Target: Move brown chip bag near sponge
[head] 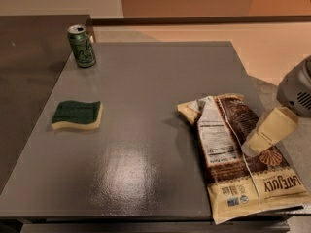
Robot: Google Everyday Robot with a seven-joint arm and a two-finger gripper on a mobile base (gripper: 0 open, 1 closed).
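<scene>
Bag (228, 164) is laid flat at the table's (146, 81) front-right corner, its bottom edge slightly past the front edge. Sponge (77, 114) is placed at the left side, well apart from the bag. Can (81, 46) is stood upright at back left. Gripper (257, 140) is positioned over the bag's right half, just beside the shell logo. How far it is opened, and whether the bag is touched or held, cannot be told.
</scene>
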